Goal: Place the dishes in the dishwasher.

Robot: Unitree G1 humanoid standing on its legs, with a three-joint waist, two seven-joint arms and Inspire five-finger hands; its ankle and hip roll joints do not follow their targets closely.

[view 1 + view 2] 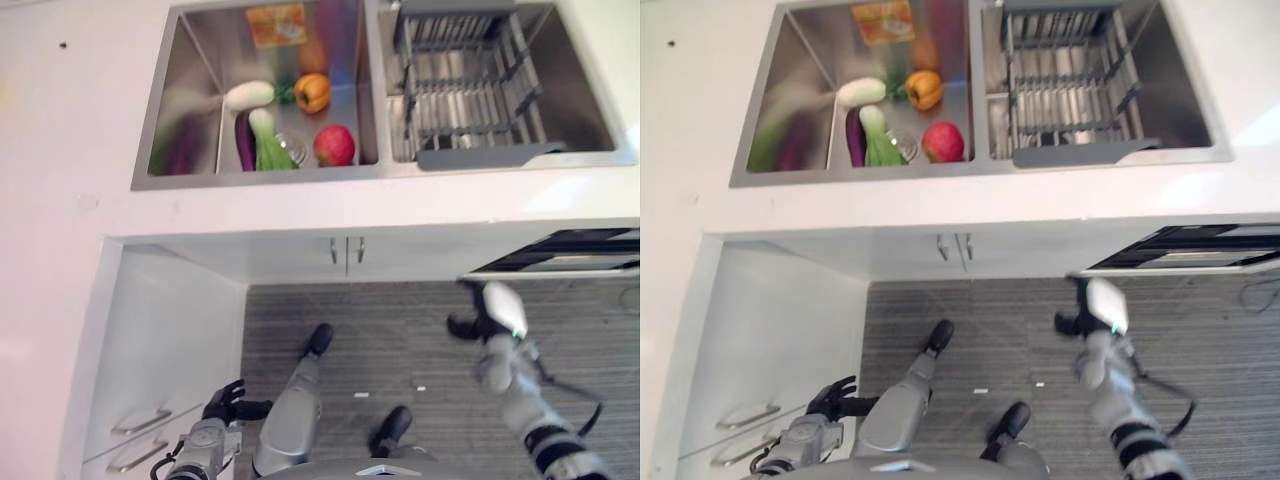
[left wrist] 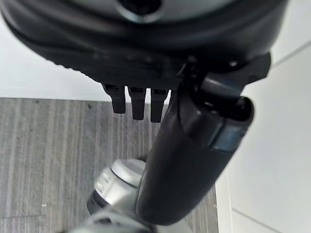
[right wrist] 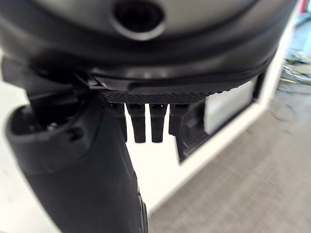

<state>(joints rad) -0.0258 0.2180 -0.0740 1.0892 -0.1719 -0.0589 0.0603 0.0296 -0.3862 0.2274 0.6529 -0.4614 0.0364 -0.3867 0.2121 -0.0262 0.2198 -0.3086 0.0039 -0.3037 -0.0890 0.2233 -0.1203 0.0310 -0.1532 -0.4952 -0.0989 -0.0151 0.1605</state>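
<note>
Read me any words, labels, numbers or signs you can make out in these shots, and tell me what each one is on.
No text can be read.
Orange and yellow card at the back of the left sink basin: has some print or picture, too blurred to read.
Dish rack in the right basin: no lettering visible.
Left hand, right hand: no markings visible.

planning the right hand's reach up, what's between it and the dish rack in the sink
In the left eye view, between the right hand and the dish rack lie the white cabinet front and the white countertop edge.
</note>
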